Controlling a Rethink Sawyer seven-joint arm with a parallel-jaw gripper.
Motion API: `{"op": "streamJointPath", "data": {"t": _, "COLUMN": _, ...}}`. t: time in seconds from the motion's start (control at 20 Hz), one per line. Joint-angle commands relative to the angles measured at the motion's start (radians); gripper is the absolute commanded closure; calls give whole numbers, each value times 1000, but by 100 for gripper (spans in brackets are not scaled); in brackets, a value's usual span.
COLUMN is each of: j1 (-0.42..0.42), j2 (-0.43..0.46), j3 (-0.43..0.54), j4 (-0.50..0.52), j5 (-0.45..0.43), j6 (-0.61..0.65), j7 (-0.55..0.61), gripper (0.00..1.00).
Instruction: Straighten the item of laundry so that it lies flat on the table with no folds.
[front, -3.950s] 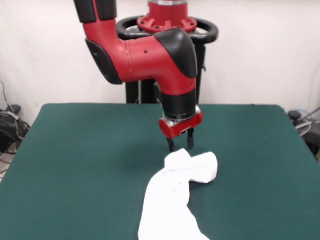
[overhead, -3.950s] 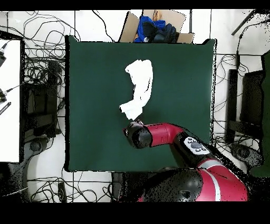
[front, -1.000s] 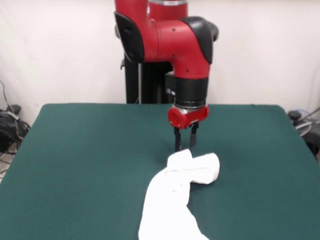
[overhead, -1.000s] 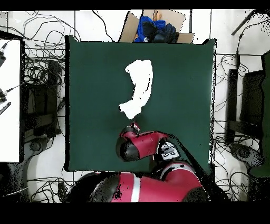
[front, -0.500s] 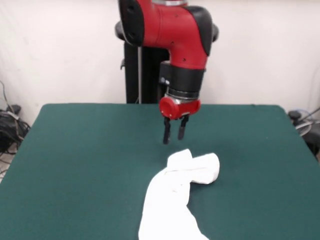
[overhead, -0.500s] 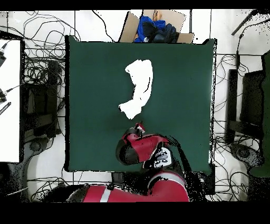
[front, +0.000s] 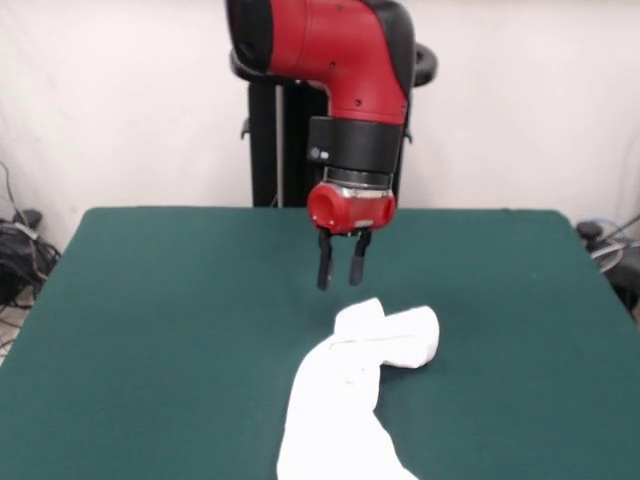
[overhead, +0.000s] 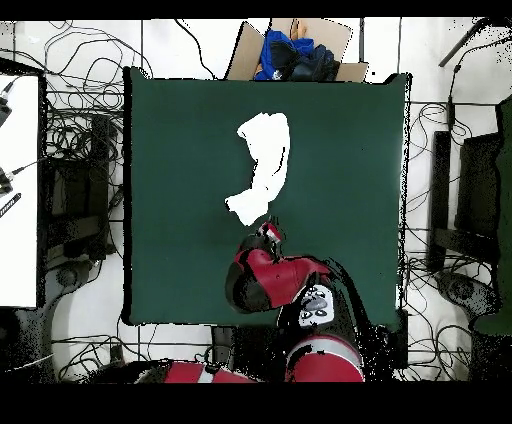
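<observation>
The item of laundry (front: 350, 395) (overhead: 262, 165) is a plain white cloth, bunched into a long crooked strip on the dark green table (front: 160, 330) (overhead: 170, 140). No print shows on it. One end is rolled into a thick lump, and in the front view the other end runs off the bottom edge. My gripper (front: 338, 274) (overhead: 268, 233) hangs in the air above the table, just behind and left of that lump in the front view. It is open, with nothing between its fingers, and apart from the cloth.
In the overhead view a cardboard box (overhead: 292, 50) holding blue and dark cloth stands past the table's top edge. Cables (overhead: 80, 130) lie on the floor around the table. A white surface (overhead: 18, 190) sits at the left.
The gripper has risen off the cloth's rolled end and moved left in the front view. The arm has swung round above it. The cloth has not moved.
</observation>
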Motion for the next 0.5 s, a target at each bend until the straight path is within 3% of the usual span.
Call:
{"op": "streamJointPath", "data": {"t": 0.05, "j1": -64, "j2": 48, "j3": 118, "j4": -76, "j5": -1, "j6": 3, "j7": 177, "gripper": 0}}
{"op": "streamJointPath", "data": {"t": 0.5, "j1": -106, "j2": 87, "j3": 170, "j4": -103, "j5": -16, "j6": 70, "j7": 131, "gripper": 0}}
